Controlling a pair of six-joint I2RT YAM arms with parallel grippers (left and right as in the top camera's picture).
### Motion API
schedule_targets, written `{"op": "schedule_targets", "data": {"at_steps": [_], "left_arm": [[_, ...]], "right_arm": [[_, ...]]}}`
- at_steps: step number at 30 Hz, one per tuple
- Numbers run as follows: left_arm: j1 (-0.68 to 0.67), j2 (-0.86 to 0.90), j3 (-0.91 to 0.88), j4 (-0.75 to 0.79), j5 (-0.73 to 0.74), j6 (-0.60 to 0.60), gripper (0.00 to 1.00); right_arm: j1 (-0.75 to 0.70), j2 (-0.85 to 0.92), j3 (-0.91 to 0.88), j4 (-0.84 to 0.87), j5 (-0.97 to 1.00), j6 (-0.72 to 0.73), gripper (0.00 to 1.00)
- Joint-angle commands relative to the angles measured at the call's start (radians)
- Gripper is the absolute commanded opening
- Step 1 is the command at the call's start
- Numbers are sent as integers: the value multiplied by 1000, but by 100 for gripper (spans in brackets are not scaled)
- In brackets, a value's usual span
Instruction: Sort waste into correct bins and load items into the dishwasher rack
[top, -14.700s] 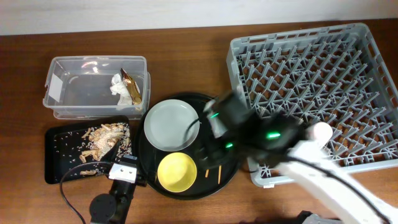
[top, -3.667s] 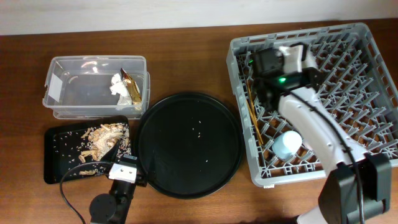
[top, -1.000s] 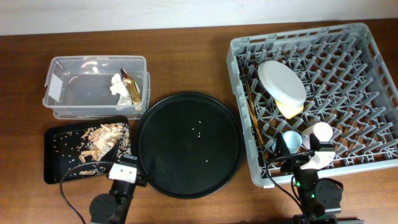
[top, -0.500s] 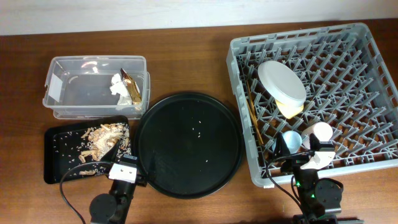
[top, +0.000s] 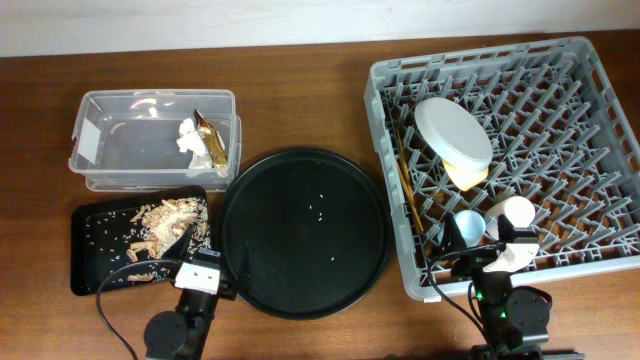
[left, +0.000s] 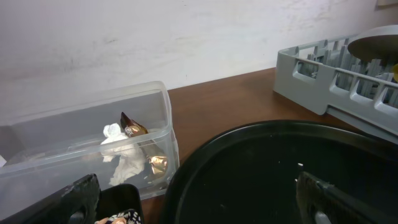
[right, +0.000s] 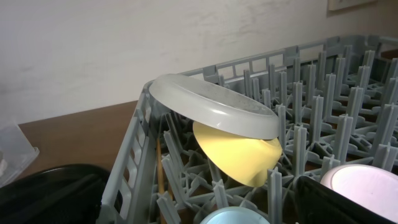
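The grey rack (top: 560, 110) holds the pale grey plate (top: 453, 130) leaning over the yellow bowl (top: 470, 176), the chopsticks (top: 408, 185) along its left side, a light-blue cup (top: 466, 227) and a pink cup (top: 517, 211). The right wrist view shows the plate (right: 211, 102), bowl (right: 239, 152) and pink cup (right: 360, 186). The clear tub (top: 120, 140) holds white tissue (top: 187, 138) and the gold wrapper (top: 211, 140). The flat black tray (top: 95, 250) holds food scraps (top: 168, 218). My left gripper (top: 203, 272) and right gripper (top: 503, 252) rest open and empty at the front edge.
The large round black tray (top: 305, 232) lies in the middle with a few crumbs on it. In the left wrist view it (left: 280, 174) fills the foreground, with the tub (left: 93, 137) behind it on the left and the rack (left: 323, 81) on the right.
The plate, bowl and chopsticks have gone from the round tray into the rack. The right arm has drawn back from the rack to the front edge. Nothing has moved in the last second.
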Motion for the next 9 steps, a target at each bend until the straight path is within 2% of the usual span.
{"op": "schedule_targets", "data": {"at_steps": [1,9], "left_arm": [[5,-9,-3,-4,8,16,100],[5,-9,-3,-4,8,16,99]], "right_arm": [[-7,-8,-10,2,-8,-6,98],[-7,-8,-10,2,-8,-6,99]]}}
